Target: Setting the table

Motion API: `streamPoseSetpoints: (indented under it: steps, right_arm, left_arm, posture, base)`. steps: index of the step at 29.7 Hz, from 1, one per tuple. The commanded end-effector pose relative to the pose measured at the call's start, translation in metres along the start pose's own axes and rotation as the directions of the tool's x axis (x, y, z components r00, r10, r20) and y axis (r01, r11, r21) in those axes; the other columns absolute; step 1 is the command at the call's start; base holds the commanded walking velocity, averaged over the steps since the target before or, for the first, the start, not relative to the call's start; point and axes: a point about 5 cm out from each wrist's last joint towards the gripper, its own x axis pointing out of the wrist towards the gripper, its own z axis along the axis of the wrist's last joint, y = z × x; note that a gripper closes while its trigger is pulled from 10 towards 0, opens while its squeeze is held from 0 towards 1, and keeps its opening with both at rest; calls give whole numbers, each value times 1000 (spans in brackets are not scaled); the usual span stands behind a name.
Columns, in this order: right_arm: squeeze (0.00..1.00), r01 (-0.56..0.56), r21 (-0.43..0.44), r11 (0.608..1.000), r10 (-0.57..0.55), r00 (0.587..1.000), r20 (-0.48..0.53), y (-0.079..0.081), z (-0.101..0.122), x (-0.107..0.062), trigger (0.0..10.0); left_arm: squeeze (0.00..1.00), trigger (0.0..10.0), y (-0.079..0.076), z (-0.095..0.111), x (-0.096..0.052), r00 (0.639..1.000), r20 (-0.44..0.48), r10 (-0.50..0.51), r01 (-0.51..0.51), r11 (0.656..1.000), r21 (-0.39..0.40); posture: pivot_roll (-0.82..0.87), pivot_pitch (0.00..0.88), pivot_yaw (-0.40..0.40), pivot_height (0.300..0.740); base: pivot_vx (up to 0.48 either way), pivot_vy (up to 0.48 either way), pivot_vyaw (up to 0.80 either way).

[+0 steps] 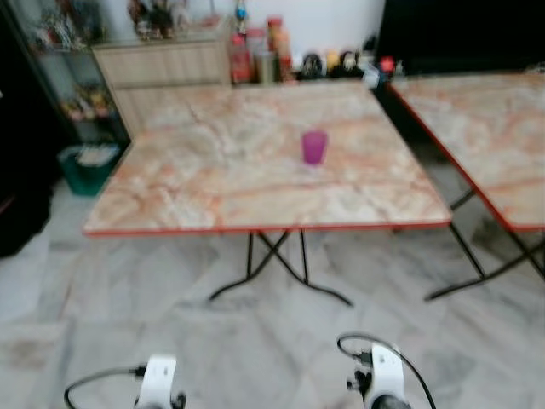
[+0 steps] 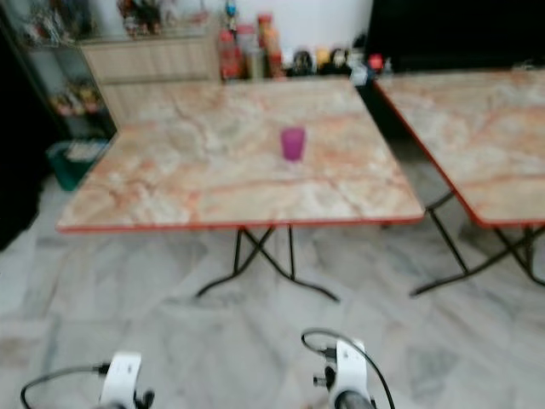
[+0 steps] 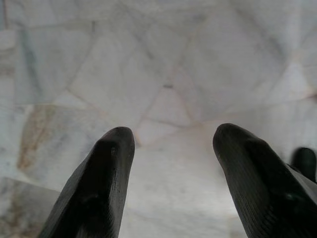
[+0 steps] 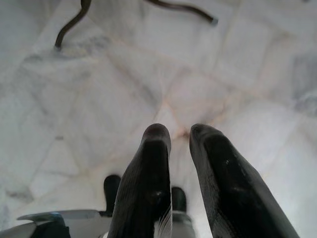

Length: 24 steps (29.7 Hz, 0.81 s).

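left claw (image 3: 171,144): fingers spread, empty, hanging over the tiled floor (image 3: 163,59) | right claw (image 4: 181,136): fingers close together with a slim gap, holding nothing, over the same floor | cup (image 1: 314,146): purple, upright mid-table (image 1: 170,183), well ahead | step: likely approach, nothing in hand | next: walk closer, then raise an arm
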Motion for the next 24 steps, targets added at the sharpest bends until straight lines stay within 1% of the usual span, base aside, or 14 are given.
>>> streamPoseSetpoints:
  steps: [1, 3, 4, 11, 24]
  right_arm:
    - [0, 2, 15, 1000, -2, 1000, -5, 1, -2, 0, 10000]
    - [0, 1, 16, 1000, -1, 1000, -4, 1, -2, 0, 10000]
    - [0, 1, 17, 1000, -1, 1000, -2, 2, -1, 0, 10000]
    - [0, -1, 19, 1000, 1, 1000, 6, 3, 2, 1, 10000]
    - [0, 7, 13, 1000, -7, 1000, 0, 1, 1, 0, 10000]
  left_arm:
    - [0, 10000, -1, 1, 0, 1000, 9, -7, 7, 1000, -6]
    - [0, 10000, -1, 1, 0, 1000, 13, -9, 9, 1000, -8]
    - [0, 10000, -1, 0, 0, 1000, 1, -4, 4, 1000, 0]
    - [0, 10000, 0, 3, 0, 1000, 12, -3, 3, 1000, -6]
    - [0, 10000, -2, 2, 0, 1000, 5, -6, 6, 1000, -2]
  posture:
    - [3, 0, 71, 740]
    - [3, 0, 71, 740]
    - [3, 0, 71, 740]
    - [6, 0, 71, 740]
    - [6, 0, 70, 740]
  base:
    - [0, 0, 0]
    - [0, 0, 0]
    - [0, 0, 0]
    - [0, 0, 0]
    - [248, 0, 0]
